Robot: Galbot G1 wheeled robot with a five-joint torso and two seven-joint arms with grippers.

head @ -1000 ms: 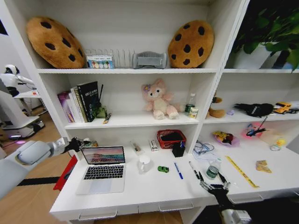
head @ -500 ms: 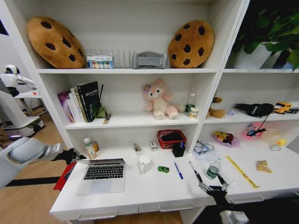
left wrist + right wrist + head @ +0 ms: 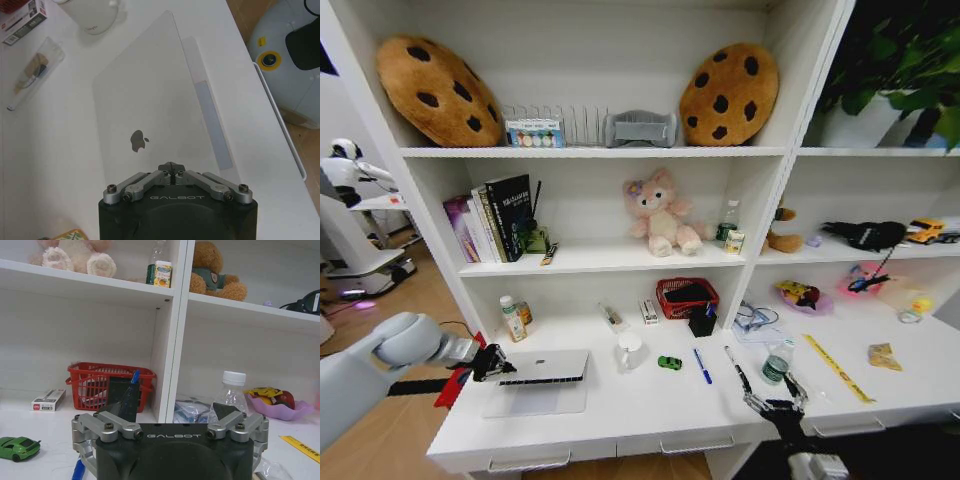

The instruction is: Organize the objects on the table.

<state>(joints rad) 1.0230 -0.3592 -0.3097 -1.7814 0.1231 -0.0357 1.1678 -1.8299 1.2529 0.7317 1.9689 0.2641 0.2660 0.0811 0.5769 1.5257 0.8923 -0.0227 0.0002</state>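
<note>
- Nearest the robot, the right gripper (image 3: 775, 405) hangs at the front edge of the tabletop (image 3: 650, 405), jaws spread apart and holding nothing — the black pens (image 3: 737, 368) lie just beyond it.
- At the tabletop's left end, the left gripper (image 3: 492, 363) rests on the left edge of the silver laptop (image 3: 542, 370); its jaws are drawn together over the lid near the logo, as the left wrist view shows.
- The lid is still tilted up off the base, so shutting the laptop looks like the step in hand but not yet done — the next move would call for pushing the lid down until it is shut, without dragging the machine.
- The laptop's long axis runs along the tabletop's front edge, hinge toward the shelving.
- Further in, from left to right: a white cup (image 3: 630, 349), the green toy car (image 3: 669, 362) and a blue pen (image 3: 702, 365), its long axis angled back toward the black pen cup (image 3: 701, 321).
- Beside the pen cup sits a red basket (image 3: 686, 296).
</note>
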